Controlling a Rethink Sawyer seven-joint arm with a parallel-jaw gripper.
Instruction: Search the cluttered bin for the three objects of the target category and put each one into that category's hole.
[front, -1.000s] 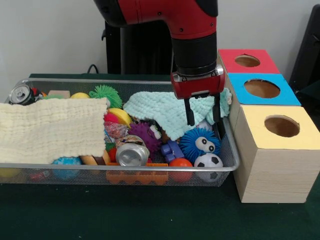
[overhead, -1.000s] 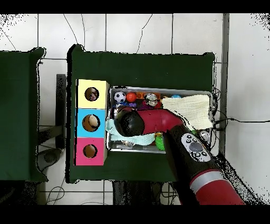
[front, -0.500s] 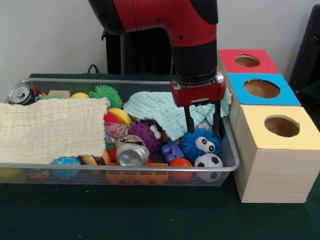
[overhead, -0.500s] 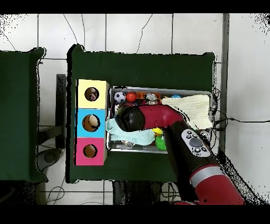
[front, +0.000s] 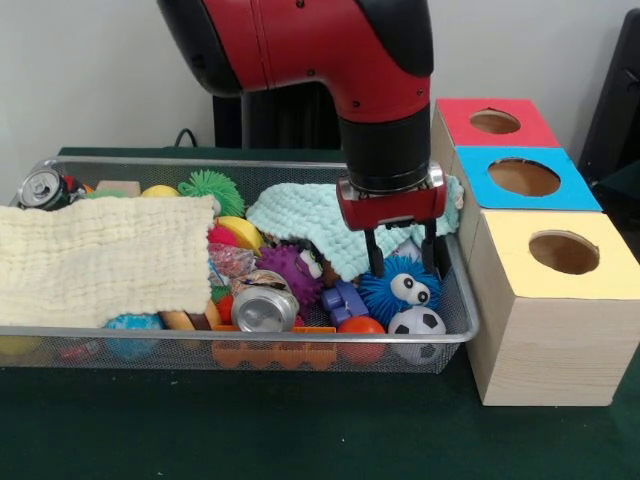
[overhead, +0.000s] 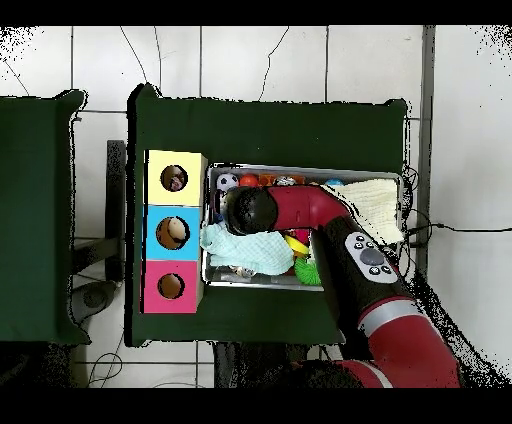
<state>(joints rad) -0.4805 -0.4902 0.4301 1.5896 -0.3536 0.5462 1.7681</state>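
Observation:
My gripper (front: 403, 266) is open and hangs low in the right end of the wire bin (front: 240, 334). Its two fingers straddle the top of a blue spiky ball with eyes (front: 400, 288), without closing on it. In front of that ball lie a small soccer ball (front: 417, 322) and an orange ball (front: 361, 330). A purple spiky ball (front: 290, 270) and a green spiky ball (front: 210, 187) lie further left. Three boxes with holes stand right of the bin: red (front: 497, 122), blue (front: 523, 178), yellow (front: 560, 255). From overhead the wrist (overhead: 248, 210) hides the fingers.
A mint cloth (front: 315, 220) lies behind the gripper and a cream cloth (front: 100, 255) covers the bin's left half. A crushed can (front: 263, 305) lies at the front, another can (front: 40, 188) at the far left corner. The bin's right wall is close to the fingers.
The gripper has come down and toward the bin's front edge, from just above the blue spiky ball to around its top. It has stayed open.

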